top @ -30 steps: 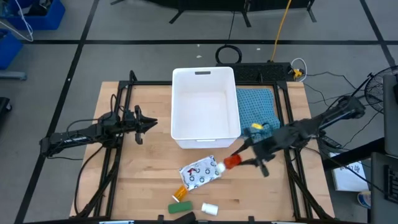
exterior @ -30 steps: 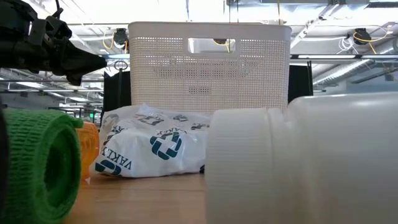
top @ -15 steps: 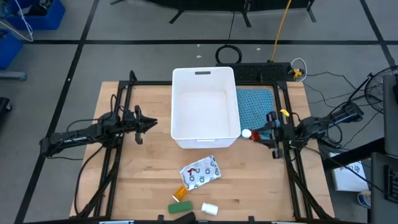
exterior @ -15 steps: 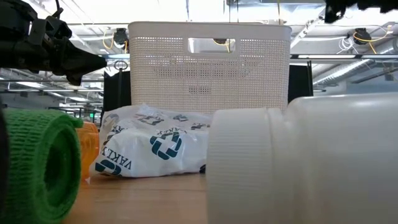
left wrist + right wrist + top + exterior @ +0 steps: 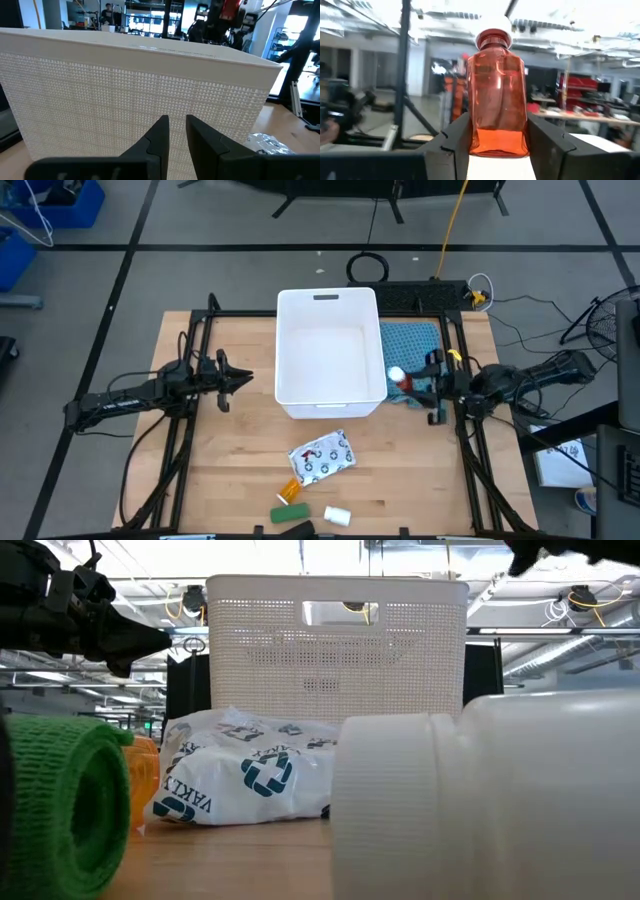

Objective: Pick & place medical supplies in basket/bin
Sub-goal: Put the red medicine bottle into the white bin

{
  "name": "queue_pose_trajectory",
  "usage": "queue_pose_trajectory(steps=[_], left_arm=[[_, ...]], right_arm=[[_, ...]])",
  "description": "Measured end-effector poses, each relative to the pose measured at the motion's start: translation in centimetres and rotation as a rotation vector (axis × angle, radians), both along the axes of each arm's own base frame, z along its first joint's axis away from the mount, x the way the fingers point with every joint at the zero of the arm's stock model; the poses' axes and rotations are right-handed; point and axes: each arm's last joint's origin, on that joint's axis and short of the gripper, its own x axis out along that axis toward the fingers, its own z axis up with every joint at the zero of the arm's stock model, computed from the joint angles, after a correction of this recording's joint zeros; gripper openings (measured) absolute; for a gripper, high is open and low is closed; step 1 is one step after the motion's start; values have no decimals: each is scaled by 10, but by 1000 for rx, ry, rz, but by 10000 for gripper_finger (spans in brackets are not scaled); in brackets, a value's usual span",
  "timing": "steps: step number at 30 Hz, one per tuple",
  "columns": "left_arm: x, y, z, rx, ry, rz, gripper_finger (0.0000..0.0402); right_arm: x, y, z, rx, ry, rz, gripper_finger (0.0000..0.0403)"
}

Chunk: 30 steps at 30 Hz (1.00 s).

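Right gripper (image 5: 412, 385) pinches the red bottle (image 5: 496, 95) just beside the bin's (image 5: 330, 305) right wall, above the teal cloth (image 5: 412, 345), while left gripper (image 5: 243, 377) waits left of the bin, fingers nearly pressed together.

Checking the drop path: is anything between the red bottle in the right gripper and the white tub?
Nothing visible. The right gripper holds the red bottle just outside the white tub; only its right wall lies ahead, and the tub's top is open.
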Motion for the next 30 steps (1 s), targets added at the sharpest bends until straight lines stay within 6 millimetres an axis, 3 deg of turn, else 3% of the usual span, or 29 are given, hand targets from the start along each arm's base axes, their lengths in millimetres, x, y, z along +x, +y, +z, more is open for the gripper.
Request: queue_pose_trajectory(steps=[5, 11, 15, 19, 24, 30], left_arm=[[0, 0, 0, 0, 0, 0, 67], [0, 0, 0, 0, -1, 0, 67], [0, 0, 0, 0, -2, 0, 67], [0, 0, 0, 0, -1, 0, 67], [0, 0, 0, 0, -1, 0, 67], [0, 0, 0, 1, -2, 1, 67]], right_arm=[[48, -14, 51, -44, 190, -102, 146], [111, -62, 112, -27, 443, -175, 145], [147, -96, 124, -46, 648, -207, 148], [175, -126, 109, -135, 850, -233, 145], [205, -153, 62, -180, 1013, -175, 145], [234, -168, 8, -203, 1116, -29, 144]])
